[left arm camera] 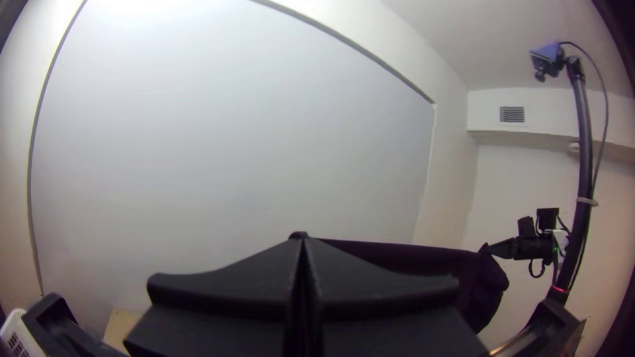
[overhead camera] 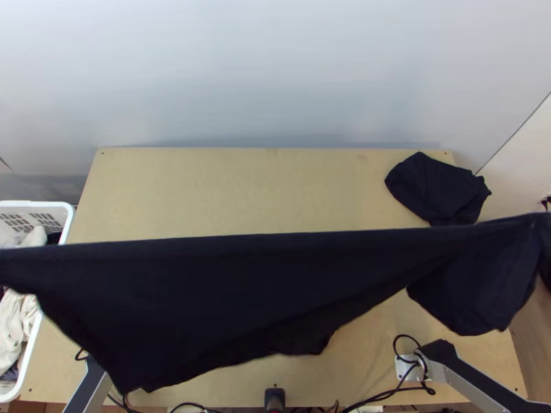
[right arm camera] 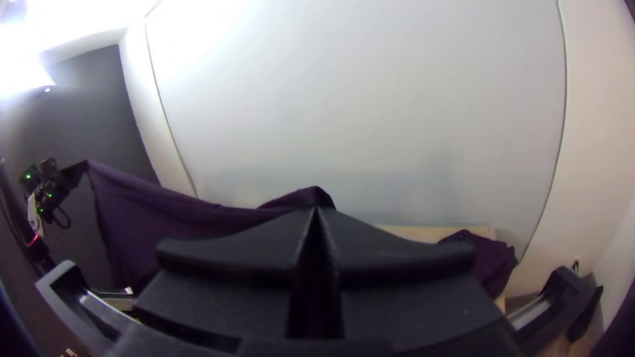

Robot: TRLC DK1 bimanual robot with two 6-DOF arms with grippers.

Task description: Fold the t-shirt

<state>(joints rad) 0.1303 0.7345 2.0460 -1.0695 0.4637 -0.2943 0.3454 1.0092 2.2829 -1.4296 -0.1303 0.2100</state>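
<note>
White basket [overhead camera: 68, 215] of clothes [overhead camera: 14, 327], partly hidden by black t-shirt [overhead camera: 206, 296]

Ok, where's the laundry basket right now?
Top view, far left: the white basket sits just off the left side of the table, partly hidden by the stretched dark cloth.

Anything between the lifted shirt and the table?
Possibly: a dark cloth lies at the table's far right corner, partly behind the shirt from above. What's directly beneath the shirt is hidden.
</note>
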